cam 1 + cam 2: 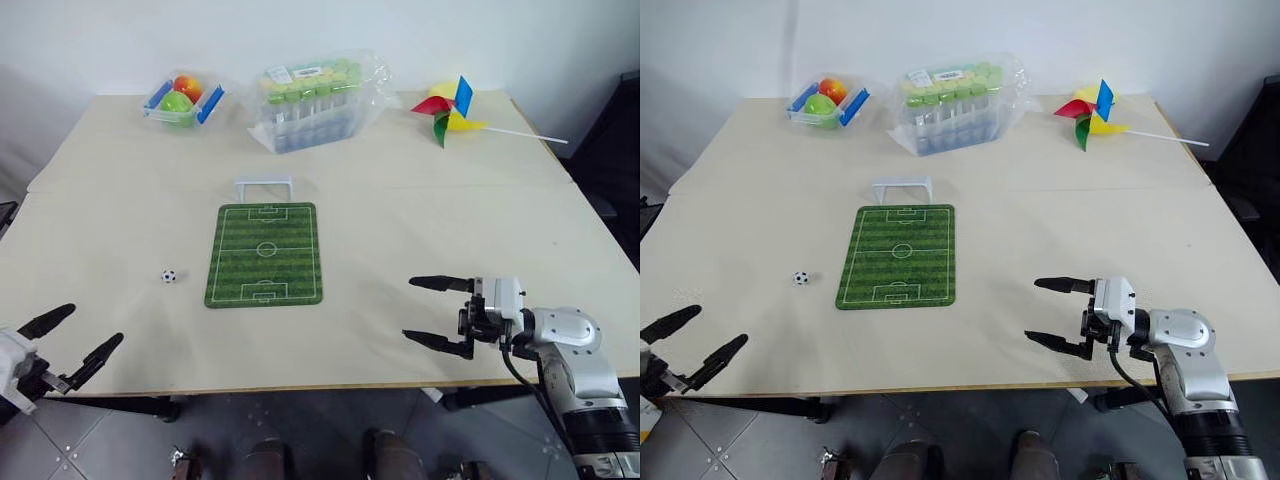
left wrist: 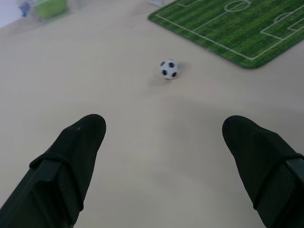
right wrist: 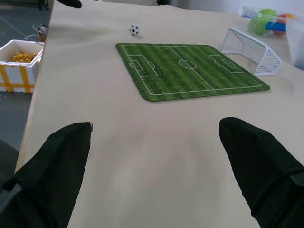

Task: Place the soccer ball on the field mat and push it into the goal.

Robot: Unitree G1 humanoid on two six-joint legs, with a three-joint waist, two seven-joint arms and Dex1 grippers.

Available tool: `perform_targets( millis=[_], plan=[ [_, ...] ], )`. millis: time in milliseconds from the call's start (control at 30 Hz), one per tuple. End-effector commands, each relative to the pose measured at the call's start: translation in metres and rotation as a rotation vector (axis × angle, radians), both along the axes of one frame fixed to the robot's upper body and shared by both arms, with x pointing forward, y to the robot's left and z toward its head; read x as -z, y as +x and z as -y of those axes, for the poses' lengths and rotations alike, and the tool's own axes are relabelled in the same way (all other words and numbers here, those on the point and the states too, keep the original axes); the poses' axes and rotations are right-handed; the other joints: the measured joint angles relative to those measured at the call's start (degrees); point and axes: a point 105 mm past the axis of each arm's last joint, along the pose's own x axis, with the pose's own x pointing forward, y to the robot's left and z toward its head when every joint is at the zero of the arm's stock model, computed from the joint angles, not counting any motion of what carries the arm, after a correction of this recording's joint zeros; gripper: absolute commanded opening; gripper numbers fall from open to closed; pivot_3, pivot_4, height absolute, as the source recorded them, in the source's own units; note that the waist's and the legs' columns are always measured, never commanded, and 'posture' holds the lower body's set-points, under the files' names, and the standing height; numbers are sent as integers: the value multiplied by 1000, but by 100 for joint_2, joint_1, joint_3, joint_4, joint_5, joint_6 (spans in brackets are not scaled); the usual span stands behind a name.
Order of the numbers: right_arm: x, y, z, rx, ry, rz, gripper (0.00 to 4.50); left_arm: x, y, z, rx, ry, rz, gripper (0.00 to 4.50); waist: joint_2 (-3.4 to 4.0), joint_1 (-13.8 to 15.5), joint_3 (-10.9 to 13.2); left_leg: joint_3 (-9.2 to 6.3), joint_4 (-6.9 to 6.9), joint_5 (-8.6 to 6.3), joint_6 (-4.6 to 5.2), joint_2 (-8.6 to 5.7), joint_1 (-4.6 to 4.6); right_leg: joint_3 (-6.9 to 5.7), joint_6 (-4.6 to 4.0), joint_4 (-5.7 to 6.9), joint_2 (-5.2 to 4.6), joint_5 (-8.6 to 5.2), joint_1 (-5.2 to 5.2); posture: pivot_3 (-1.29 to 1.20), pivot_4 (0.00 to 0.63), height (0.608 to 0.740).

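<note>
The tiny soccer ball [image 1: 169, 275] rests on the bare tabletop, just left of the green field mat [image 1: 265, 254] and apart from it. At the mat's far end stands the white goal [image 1: 264, 187]. My left gripper [image 1: 73, 335] hovers open at the table's front left corner, short of the soccer ball [image 2: 168, 69], nothing between its fingers. My right gripper [image 1: 437, 313] is open at the front right, pointing left toward the field mat [image 3: 190, 69], and holds nothing. From the right wrist the goal [image 3: 251, 51] and soccer ball [image 3: 134, 30] are visible too.
At the back of the table sit a clear box of colourful toys [image 1: 183, 100], a plastic bag of green-capped tubes [image 1: 313, 103] and a pinwheel [image 1: 452, 110]. A box with yellow contents [image 3: 19, 64] stands on the floor beside the table.
</note>
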Motion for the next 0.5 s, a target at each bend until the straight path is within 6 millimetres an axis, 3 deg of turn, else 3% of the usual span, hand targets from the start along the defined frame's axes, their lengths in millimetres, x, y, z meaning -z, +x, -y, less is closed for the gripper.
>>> perform_targets(
  millis=[33,133,267,400,500],
  plan=[
    [-3,-6,-9,-55,-3,29,4500,-5,-4,-8,-30,-5,-2,4466,0,-5,0,1,0,0,0,0,1,1,0,0,0,0,0,0,150,740],
    [-11,-11,-22,-96,95,15,4500,-5,-10,-20,-87,-124,5,4466,0,-6,0,2,-1,-1,0,2,2,2,0,0,1,0,-1,0,150,740],
    [-44,-14,-41,-135,335,73,4500,5,-27,-31,-132,-209,0,4466,-1,-39,1,5,0,-2,-2,7,3,6,0,1,5,0,-2,0,150,740],
    [-52,-15,-46,-150,392,101,4500,12,-33,-32,-150,-261,4,4466,-5,-26,-2,5,2,-4,-1,6,3,8,0,2,5,0,-2,0,150,740],
    [-55,-11,-51,-141,395,139,4500,15,-22,-19,-127,-346,1,4466,-10,47,-5,5,4,-5,0,6,4,8,0,4,5,0,-2,0,150,740]
  ],
)
